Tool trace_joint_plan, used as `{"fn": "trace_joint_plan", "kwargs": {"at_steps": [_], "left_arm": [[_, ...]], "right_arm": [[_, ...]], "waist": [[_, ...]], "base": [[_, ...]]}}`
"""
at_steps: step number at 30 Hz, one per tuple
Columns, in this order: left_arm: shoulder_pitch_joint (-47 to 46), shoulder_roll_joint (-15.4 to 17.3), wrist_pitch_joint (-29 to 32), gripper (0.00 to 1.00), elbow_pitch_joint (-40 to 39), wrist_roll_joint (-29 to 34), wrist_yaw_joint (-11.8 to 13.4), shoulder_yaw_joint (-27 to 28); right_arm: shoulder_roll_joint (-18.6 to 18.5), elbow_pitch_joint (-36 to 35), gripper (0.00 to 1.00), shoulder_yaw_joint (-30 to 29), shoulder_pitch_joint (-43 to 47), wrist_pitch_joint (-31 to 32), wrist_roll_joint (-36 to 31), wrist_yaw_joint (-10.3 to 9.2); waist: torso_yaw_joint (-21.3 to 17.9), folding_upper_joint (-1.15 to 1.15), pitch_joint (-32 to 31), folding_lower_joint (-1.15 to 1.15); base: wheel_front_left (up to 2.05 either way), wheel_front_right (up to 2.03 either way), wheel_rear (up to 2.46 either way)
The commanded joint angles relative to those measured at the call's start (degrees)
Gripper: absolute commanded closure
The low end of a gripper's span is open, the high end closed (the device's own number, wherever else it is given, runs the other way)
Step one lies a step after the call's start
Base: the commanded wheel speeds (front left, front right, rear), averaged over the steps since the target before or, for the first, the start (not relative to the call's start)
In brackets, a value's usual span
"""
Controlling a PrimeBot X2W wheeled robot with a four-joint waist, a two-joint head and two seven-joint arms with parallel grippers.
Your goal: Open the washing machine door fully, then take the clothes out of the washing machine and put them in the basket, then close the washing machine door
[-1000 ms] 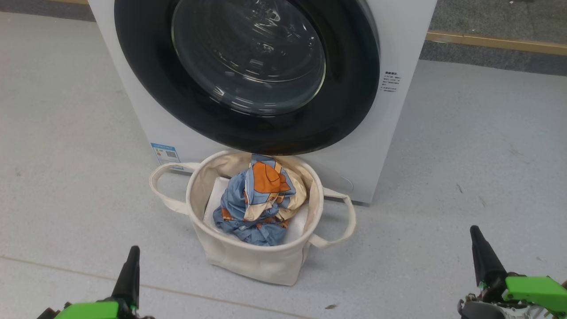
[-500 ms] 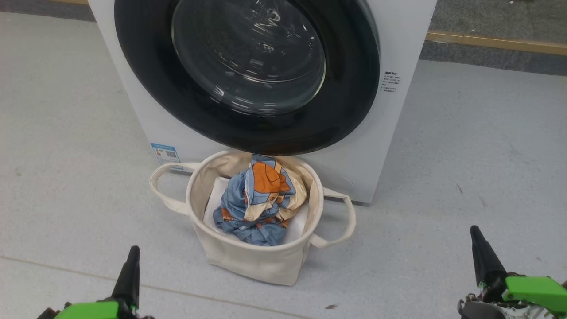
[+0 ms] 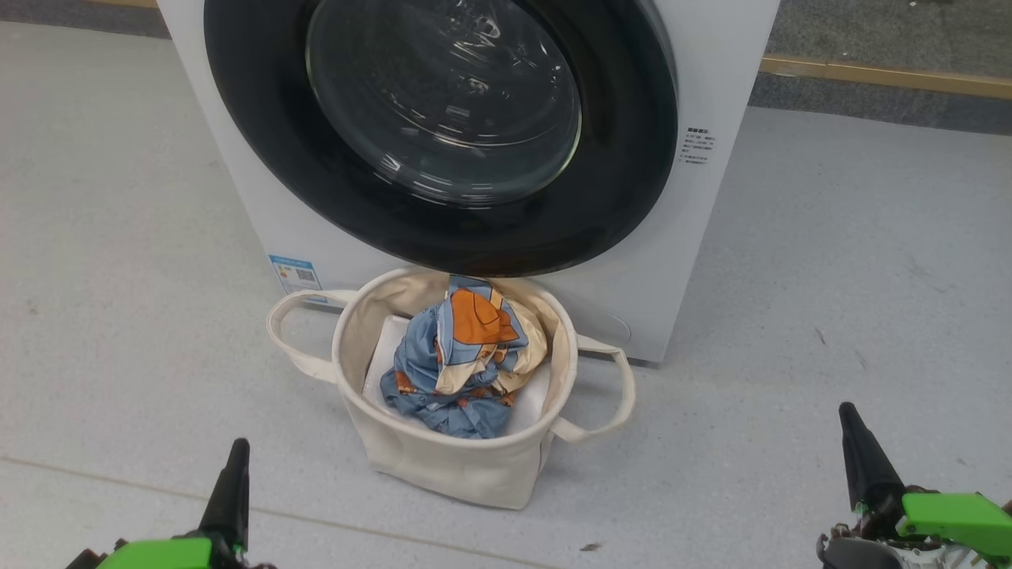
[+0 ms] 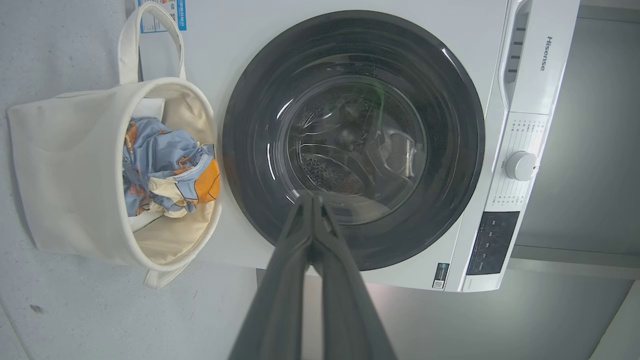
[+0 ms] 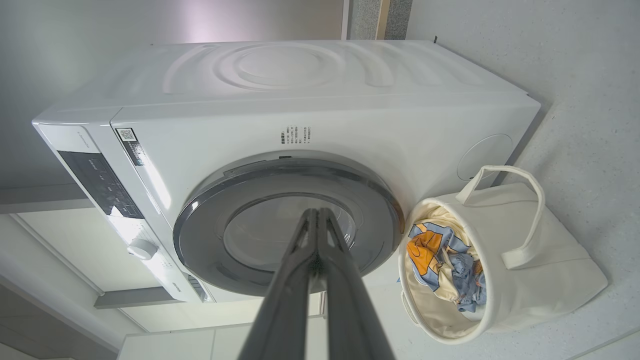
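The washing machine (image 3: 711, 221) stands straight ahead with its black-rimmed glass door (image 3: 443, 103) flat against the front. In the left wrist view the door (image 4: 350, 140) also looks closed. Touching the washer's base, the cream basket (image 3: 443, 466) holds the crumpled blue and orange clothes (image 3: 466, 356). My left gripper (image 3: 236, 448) is low at the left, shut and empty, well short of the basket. My right gripper (image 3: 847, 411) is low at the right, also shut on nothing. Each wrist view shows its own fingers pressed together: left gripper (image 4: 311, 200), right gripper (image 5: 316, 212).
A white sheet (image 3: 383, 356) lies under the clothes in the basket. Grey floor spreads on both sides of the washer. A wood-coloured strip (image 3: 885, 75) runs along the back right. The washer's control knob (image 4: 520, 166) and panel sit on its top front.
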Motion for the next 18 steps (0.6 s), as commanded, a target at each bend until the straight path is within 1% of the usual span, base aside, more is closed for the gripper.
{"fn": "trace_joint_plan", "kwargs": {"at_steps": [1,18], "left_arm": [[-2.56,0.49,0.46,1.00,-2.09,-0.17,-0.40,1.98],[-2.56,0.49,0.46,1.00,-2.09,-0.17,-0.40,1.98]], "right_arm": [[-0.53,-1.76,1.00,1.09,-2.85,0.49,0.32,0.01],[-0.53,-1.76,1.00,1.09,-2.85,0.49,0.32,0.01]], "waist": [[0.00,0.00,0.00,0.00],[0.00,0.00,0.00,0.00]], "base": [[0.00,0.00,0.00],[0.00,0.00,0.00]]}}
